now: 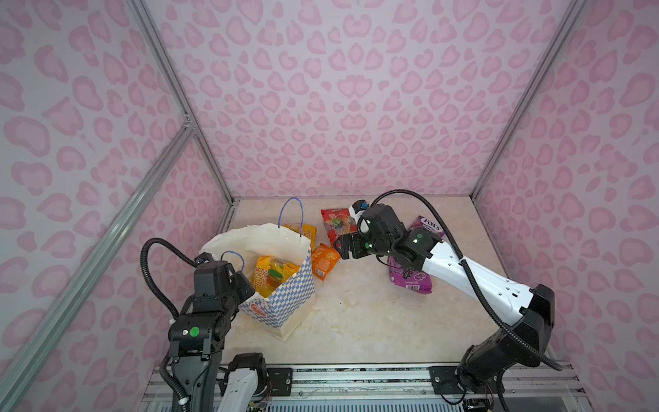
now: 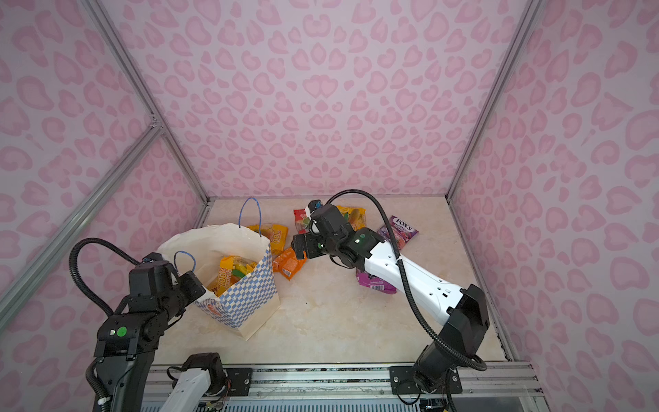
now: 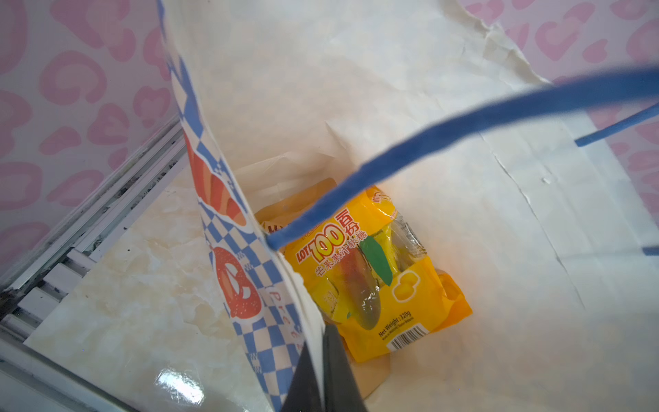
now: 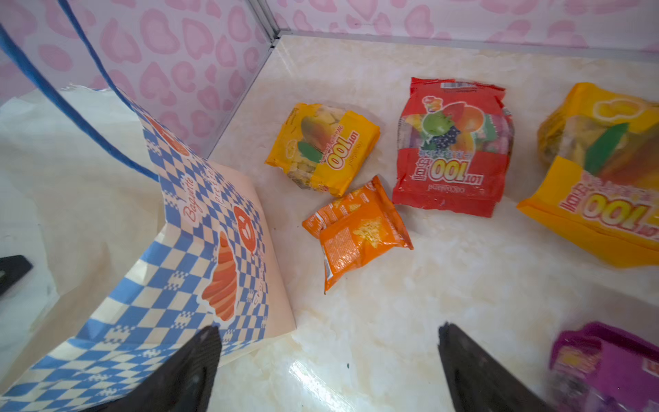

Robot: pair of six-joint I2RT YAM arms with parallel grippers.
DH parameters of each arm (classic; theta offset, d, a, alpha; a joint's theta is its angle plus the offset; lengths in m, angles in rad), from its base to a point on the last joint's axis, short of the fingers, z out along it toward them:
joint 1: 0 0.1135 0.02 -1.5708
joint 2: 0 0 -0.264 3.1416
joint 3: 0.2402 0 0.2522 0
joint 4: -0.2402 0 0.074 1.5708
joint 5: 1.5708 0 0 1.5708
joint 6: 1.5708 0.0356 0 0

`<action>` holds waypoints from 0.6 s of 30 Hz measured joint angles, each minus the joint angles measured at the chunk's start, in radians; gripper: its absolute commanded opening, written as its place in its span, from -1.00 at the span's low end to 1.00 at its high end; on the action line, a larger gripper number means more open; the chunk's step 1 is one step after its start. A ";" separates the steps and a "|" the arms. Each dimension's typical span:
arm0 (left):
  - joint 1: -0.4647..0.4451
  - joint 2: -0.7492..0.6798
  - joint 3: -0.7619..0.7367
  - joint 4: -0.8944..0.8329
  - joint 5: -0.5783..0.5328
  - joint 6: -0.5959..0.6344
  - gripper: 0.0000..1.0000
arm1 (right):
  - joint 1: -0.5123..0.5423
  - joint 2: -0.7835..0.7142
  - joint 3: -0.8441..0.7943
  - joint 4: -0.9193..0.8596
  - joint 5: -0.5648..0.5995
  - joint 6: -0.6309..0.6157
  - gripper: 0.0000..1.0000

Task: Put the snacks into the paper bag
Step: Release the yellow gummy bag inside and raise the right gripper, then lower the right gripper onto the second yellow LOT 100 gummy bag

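The white paper bag [image 1: 285,314] with the blue checkered band stands open at the left [image 2: 246,306]. My left gripper [image 3: 322,342] is shut on the bag's near rim, one finger on each side of the paper. A yellow snack packet [image 3: 374,278] lies inside the bag [image 1: 272,273]. My right gripper [image 4: 328,342] hangs open and empty above the table, just right of the bag [image 1: 344,246]. Beyond it lie an orange packet [image 4: 360,235], a small yellow one [image 4: 322,149], a red one [image 4: 453,149] and a large yellow one [image 4: 599,185].
A purple FOX'S packet [image 1: 428,226] lies at the back right, and a purple grape packet [image 1: 410,280] sits partly under my right arm. Blue cord handles [image 1: 292,214] stick up from the bag. Pink patterned walls close in three sides.
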 measured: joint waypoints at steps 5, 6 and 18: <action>0.000 0.010 0.017 -0.004 -0.018 0.003 -0.92 | -0.016 0.174 -0.014 0.043 -0.032 0.045 0.88; 0.000 0.011 0.020 -0.006 -0.031 0.004 -0.93 | -0.010 0.214 -0.002 0.043 -0.036 0.044 0.87; 0.008 0.049 0.031 -0.040 -0.223 -0.002 -0.93 | 0.069 0.740 0.624 -0.011 -0.090 -0.079 0.94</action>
